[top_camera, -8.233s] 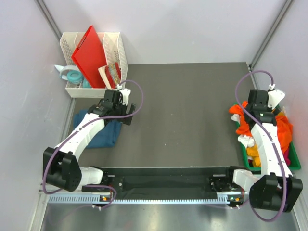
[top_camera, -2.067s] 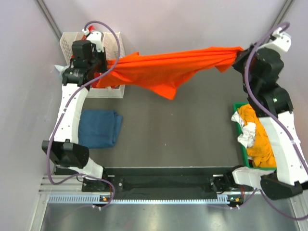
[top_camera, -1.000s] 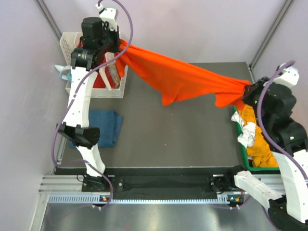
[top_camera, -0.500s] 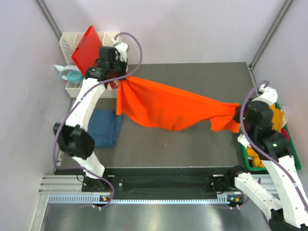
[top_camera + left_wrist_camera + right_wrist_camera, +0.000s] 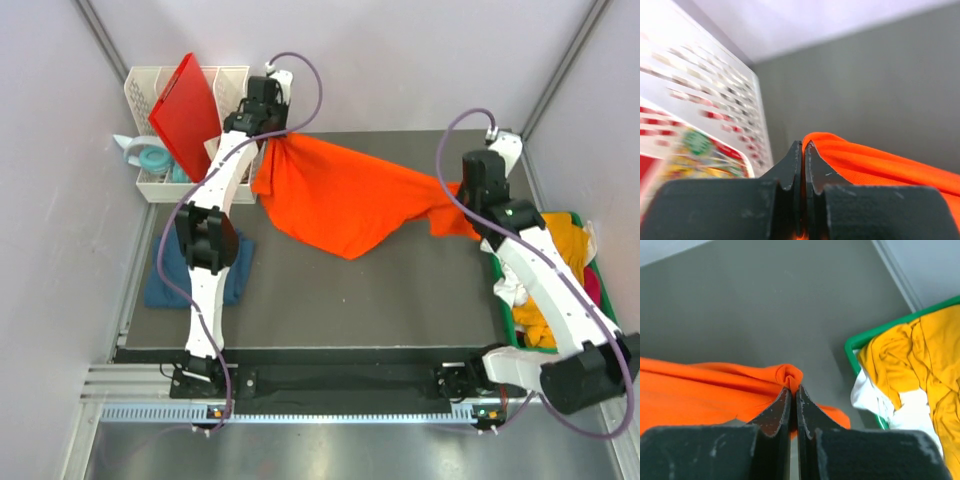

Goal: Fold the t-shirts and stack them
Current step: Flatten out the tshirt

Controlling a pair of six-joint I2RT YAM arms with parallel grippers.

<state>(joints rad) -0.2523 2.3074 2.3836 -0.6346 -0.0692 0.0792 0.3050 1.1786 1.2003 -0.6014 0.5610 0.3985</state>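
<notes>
**Top view:** An orange shirt (image 5: 345,195) stretches across the far half of the table (image 5: 400,290) and sags to a point at its middle. The left gripper (image 5: 268,138) at 11 o'clock pinches one end. The right gripper (image 5: 462,200) at 2 o'clock pinches the other. A folded blue shirt (image 5: 165,280) lies at 8 o'clock, partly behind the left arm. A bin (image 5: 512,330) at 4 o'clock holds a yellow shirt (image 5: 575,240) and a white shirt (image 5: 508,290). A rack (image 5: 240,85) at 10 o'clock holds a red board (image 5: 188,105).

**Left wrist:** The fingers (image 5: 790,167) are pressed together on an orange fold, with the rack at 9 o'clock.

**Right wrist:** The fingers (image 5: 775,412) are clamped on a bunched orange edge, with the bin at 3 o'clock.
</notes>
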